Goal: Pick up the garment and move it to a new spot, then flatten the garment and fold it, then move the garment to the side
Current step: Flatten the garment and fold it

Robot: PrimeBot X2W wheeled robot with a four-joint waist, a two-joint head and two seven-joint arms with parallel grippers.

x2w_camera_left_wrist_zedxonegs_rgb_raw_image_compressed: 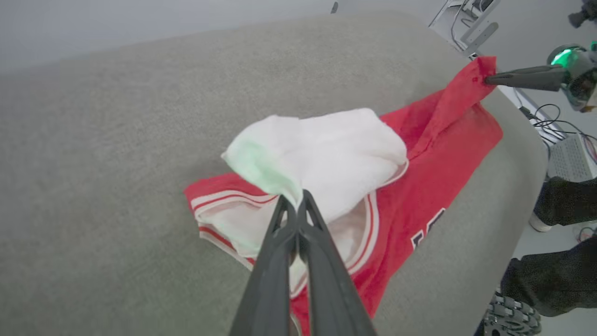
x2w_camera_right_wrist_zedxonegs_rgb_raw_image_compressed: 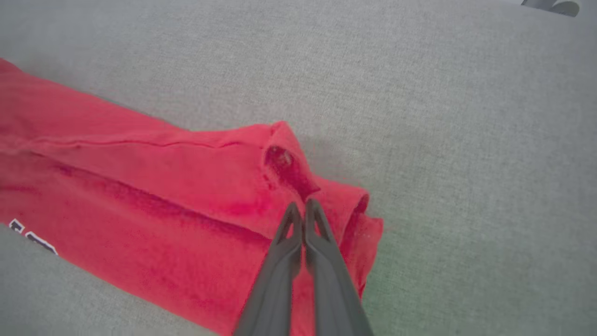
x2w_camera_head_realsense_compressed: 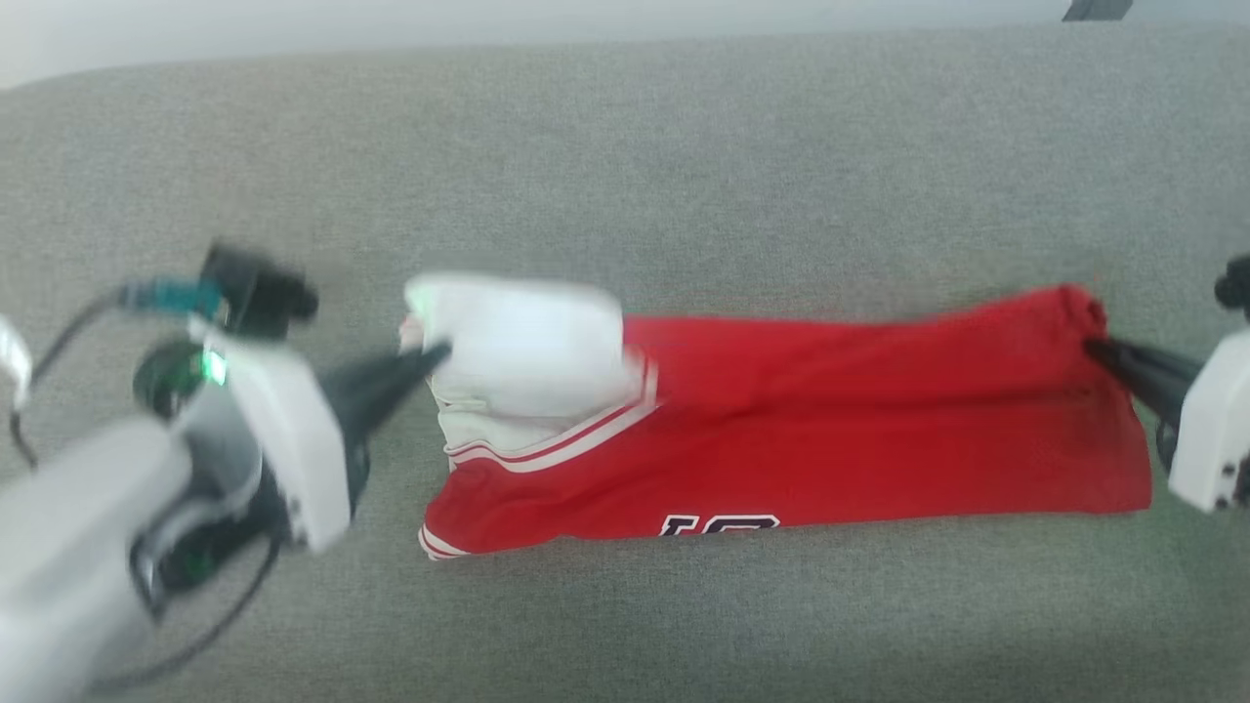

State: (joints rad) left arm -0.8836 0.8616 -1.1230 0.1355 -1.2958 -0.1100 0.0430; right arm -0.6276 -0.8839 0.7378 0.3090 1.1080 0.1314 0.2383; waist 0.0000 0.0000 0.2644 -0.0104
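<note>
The garment point(x2w_camera_head_realsense_compressed: 801, 430), a red shirt with white sleeves and striped trim, lies stretched left to right on the grey cushion, folded lengthwise with part of its black number showing at the near edge. My left gripper point(x2w_camera_head_realsense_compressed: 439, 353) is shut on the white sleeve end point(x2w_camera_left_wrist_zedxonegs_rgb_raw_image_compressed: 322, 158), lifting it slightly. At the opposite end my right gripper point(x2w_camera_head_realsense_compressed: 1096, 348) is shut on the red hem point(x2w_camera_right_wrist_zedxonegs_rgb_raw_image_compressed: 298, 179), pinching a raised fold. The left wrist view shows the right gripper point(x2w_camera_left_wrist_zedxonegs_rgb_raw_image_compressed: 489, 80) holding the hem corner up.
The grey fabric surface point(x2w_camera_head_realsense_compressed: 625, 156) spreads wide around the shirt, with its far edge near the top. In the left wrist view, cables and equipment point(x2w_camera_left_wrist_zedxonegs_rgb_raw_image_compressed: 559, 140) and a person's dark-clothed legs point(x2w_camera_left_wrist_zedxonegs_rgb_raw_image_compressed: 555, 242) sit beyond the cushion's edge.
</note>
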